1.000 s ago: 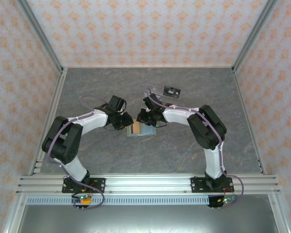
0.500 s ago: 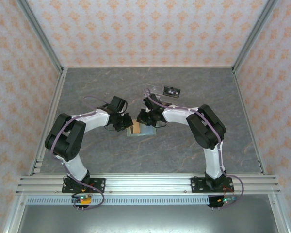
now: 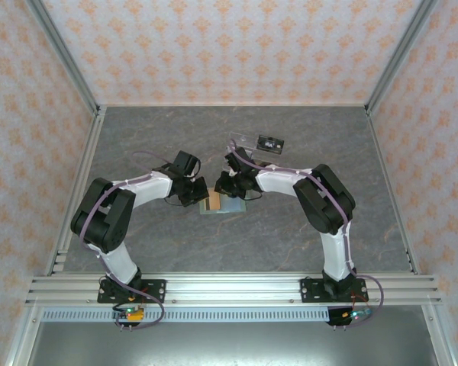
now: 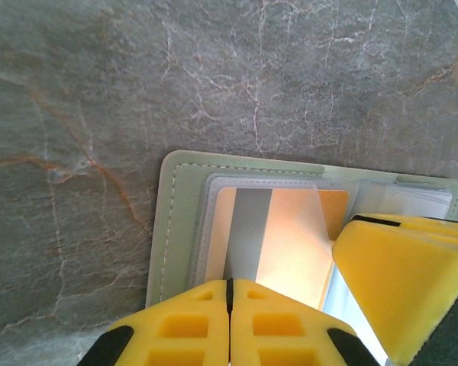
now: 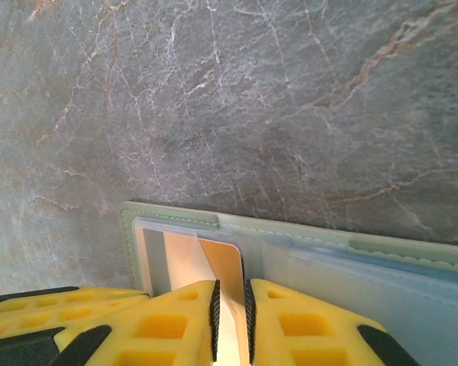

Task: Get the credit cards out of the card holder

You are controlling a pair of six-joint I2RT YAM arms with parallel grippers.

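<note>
The pale green card holder [image 3: 220, 203] lies open on the grey table, between the two grippers. In the left wrist view its green edge [image 4: 175, 229] frames a clear sleeve holding an orange credit card [image 4: 290, 240] with a grey stripe. My left gripper [image 4: 229, 288] is shut, its tips pressed on the sleeve's near edge [image 3: 201, 192]. My right gripper [image 5: 230, 305] is slightly open around the orange credit card [image 5: 223, 263], whose corner is tilted up out of the card holder [image 5: 305, 232]. The right gripper [image 3: 227, 188] stands just right of the left one.
A clear acrylic stand [image 3: 258, 142] with a black card stands behind the right gripper. The left gripper's yellow fingers [image 5: 61, 309] crowd the right wrist view's lower left. Patterned walls and metal posts enclose the table [image 3: 290, 229].
The left arm's elbow has shifted slightly. Both grippers and the card holder stay where they were.
</note>
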